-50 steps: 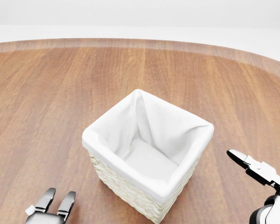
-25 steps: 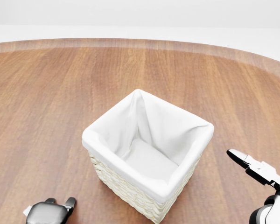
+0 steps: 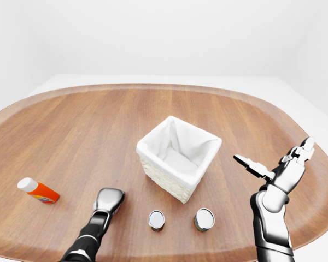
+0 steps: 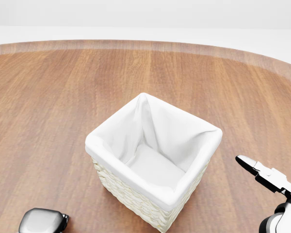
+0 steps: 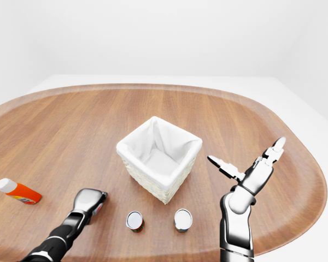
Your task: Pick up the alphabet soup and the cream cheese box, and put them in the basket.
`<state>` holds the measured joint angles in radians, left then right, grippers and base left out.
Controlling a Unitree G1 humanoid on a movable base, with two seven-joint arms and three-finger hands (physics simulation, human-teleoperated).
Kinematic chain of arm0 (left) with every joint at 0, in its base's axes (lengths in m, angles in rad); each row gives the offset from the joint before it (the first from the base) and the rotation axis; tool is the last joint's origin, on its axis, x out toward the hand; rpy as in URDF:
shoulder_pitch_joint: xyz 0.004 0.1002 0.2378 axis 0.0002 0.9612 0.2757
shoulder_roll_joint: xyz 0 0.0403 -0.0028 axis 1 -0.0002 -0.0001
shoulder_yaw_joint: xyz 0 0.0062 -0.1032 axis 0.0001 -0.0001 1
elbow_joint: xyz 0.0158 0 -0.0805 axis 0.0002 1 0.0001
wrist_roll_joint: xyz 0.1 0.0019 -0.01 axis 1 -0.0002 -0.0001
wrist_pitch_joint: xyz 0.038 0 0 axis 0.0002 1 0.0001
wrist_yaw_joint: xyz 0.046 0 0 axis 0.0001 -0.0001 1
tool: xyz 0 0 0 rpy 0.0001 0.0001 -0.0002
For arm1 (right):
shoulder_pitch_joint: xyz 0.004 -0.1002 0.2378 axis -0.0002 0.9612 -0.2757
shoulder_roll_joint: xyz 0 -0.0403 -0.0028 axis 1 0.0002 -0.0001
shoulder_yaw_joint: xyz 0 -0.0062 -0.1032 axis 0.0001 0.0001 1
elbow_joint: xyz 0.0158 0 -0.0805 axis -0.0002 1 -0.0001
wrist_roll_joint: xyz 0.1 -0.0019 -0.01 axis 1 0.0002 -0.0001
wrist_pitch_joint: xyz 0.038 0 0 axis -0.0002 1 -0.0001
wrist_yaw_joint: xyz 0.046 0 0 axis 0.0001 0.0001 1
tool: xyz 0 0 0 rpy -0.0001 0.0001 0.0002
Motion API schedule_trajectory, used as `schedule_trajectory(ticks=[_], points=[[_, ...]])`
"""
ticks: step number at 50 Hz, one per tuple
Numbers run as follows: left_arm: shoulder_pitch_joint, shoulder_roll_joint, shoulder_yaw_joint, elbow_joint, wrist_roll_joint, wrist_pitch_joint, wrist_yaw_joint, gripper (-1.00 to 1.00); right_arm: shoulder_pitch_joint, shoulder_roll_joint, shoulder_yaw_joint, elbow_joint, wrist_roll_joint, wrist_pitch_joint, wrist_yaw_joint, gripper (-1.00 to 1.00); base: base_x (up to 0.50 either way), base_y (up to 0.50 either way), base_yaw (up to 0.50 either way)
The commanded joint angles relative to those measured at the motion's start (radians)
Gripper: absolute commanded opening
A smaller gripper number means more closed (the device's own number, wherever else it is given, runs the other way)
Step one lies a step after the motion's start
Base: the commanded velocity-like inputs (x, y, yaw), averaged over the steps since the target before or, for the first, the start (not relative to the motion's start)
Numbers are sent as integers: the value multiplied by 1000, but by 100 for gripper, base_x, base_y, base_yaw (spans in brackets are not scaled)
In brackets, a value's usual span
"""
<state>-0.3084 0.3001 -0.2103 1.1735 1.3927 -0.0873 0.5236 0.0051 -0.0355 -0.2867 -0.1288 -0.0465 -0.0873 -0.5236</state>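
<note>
Basket (image 3: 177, 155) is sitting empty mid-table; two cans (image 3: 157, 219) (image 3: 204, 218) are standing just below it, cream cheese box not showing. You're keeping the left hand (image 3: 109, 200) clenched on nothing visible, right hand (image 3: 279, 166) splayed open. Risk: grabbing the wrong can.

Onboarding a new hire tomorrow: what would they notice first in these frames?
The white-lined wicker basket stands empty at the middle of the round wooden table. In the left-eye view, two upright cans sit just below it, and an orange bottle lies on its side at far left. The right hand is raised with fingers spread beside the basket; the left hand is low, curled down on the table.
</note>
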Motion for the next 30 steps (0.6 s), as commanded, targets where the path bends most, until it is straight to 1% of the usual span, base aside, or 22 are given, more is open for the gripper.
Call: schedule_trajectory(ticks=[1,5,6,9,10,11,14,16,17,22,27,30], points=[[303,56,57,-244,24,0,0,-100,-1,0,0,-2,0,0,0,100,0,0,0],[367,71,110,-393,20,0,0,-100,-2,-2,-1,6,2,0,0,100,0,0,0],[403,76,130,-468,12,0,0,-100,-2,-1,0,5,1,0,0,100,0,0,0],[455,76,177,-587,13,0,0,-100,-1,-1,0,-5,1,0,0,100,0,0,0],[481,74,194,-645,16,0,0,-100,0,0,0,-6,1,0,0,100,0,0,0],[518,73,221,-738,5,0,0,-100,-1,0,0,-5,1,0,0,100,0,0,0],[555,54,282,-841,-14,0,0,-100,-2,-1,0,4,1,0,0,100,0,0,0],[574,37,316,-900,-15,0,-36,-100,-2,-1,0,5,0,0,0,100,0,0,0],[589,27,333,-947,-11,0,-69,-100,0,0,0,2,1,0,0,100,0,0,0],[606,-10,383,-1017,4,0,-114,-100,-1,0,1,6,1,0,0,100,0,0,0],[611,-28,410,-1050,11,0,-138,-100,-1,-1,0,8,2,0,0,100,0,0,0],[617,-36,427,-1080,4,0,-168,-100,1,0,1,0,0,0,0,100,0,0,0]])
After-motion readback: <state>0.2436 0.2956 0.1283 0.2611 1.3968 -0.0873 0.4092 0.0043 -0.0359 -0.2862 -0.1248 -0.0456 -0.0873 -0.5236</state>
